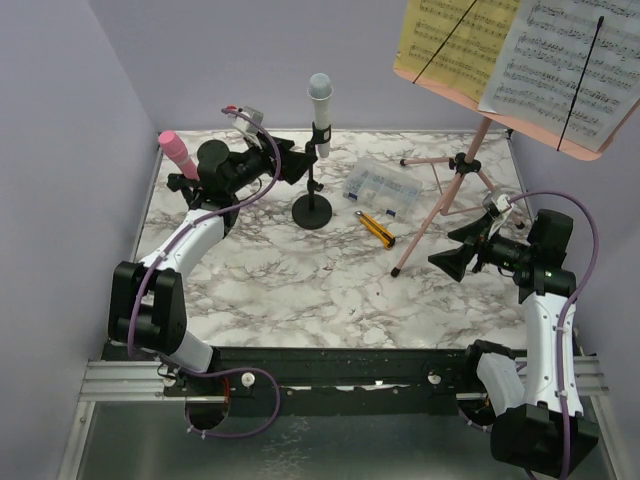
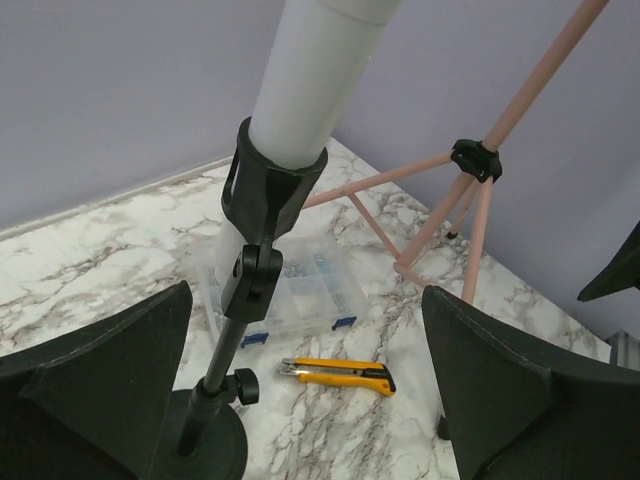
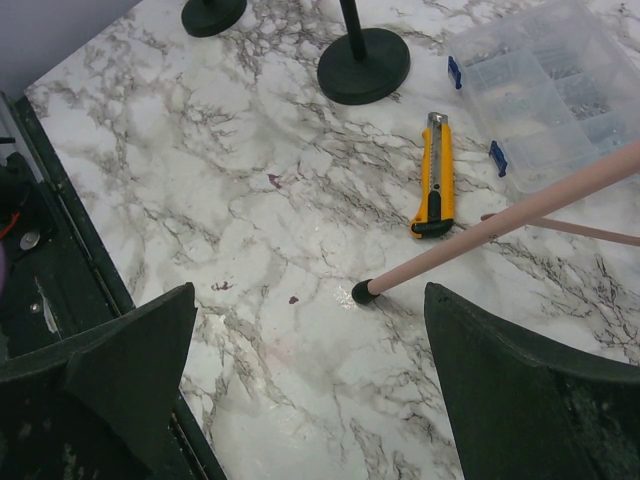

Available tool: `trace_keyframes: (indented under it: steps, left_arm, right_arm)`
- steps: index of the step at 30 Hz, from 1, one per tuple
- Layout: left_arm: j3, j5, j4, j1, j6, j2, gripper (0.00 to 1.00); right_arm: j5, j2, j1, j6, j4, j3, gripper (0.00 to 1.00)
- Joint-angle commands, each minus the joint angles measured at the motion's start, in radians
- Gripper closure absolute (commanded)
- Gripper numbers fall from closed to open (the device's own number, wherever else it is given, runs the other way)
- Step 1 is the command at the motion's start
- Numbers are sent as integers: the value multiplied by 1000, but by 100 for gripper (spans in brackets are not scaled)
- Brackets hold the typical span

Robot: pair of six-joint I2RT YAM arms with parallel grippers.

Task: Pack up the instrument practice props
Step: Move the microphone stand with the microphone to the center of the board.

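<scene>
1. Two arms shared a marble tabletop (image 1: 300, 290) closed in by a wall on the left, back and right, so the open room lay mainly in its bare near half.
2. Tallest of all, the pink music rack (image 1: 462, 160) stood on its spread tripod at the back right. It carried the yellow page (image 1: 440, 35) and the white page (image 1: 570, 60) side by side on its tilted shelf, each under a thin black wire. The shelf reached close to the right wall, which looked tight for swinging it.
3. The right tool (image 1: 447, 252) hovered released, jaws wide and holding nothing, just beside the rack's near leg. That leg's foot (image 3: 362, 292) rested on the tabletop, and the tool seemed lined up for the leg.
4. The left tool (image 1: 296, 162) was likewise released and faced the black holder (image 2: 262, 200), which clasped the white microphone (image 1: 319, 100) upright. The stem showed between the fingers in the wrist view, with no contact visible.
5. The pink microphone (image 1: 178, 153) leaned at the back left near the wall, its own stand mostly hidden behind the left arm.
6. The clear box (image 1: 381, 187) lay between the holder and the tripod legs, and the yellow knife (image 1: 376, 229) lay just nearer. Both crowded the lane between the tools.
</scene>
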Motion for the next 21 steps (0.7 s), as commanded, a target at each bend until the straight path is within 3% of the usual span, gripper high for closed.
trace_keyframes:
  steps: [1, 11, 21]
  left_arm:
    - [53, 39, 28, 2, -78, 38, 1]
    - [95, -64, -75, -12, -69, 61, 6]
    - [198, -204, -308, -94, 179, 86, 13]
  right_arm:
    - [-30, -4, -4, -16, -27, 13, 0]
    - [-23, -6, -5, -11, -22, 12, 1]
    - [-15, -7, -4, -4, -16, 10, 1]
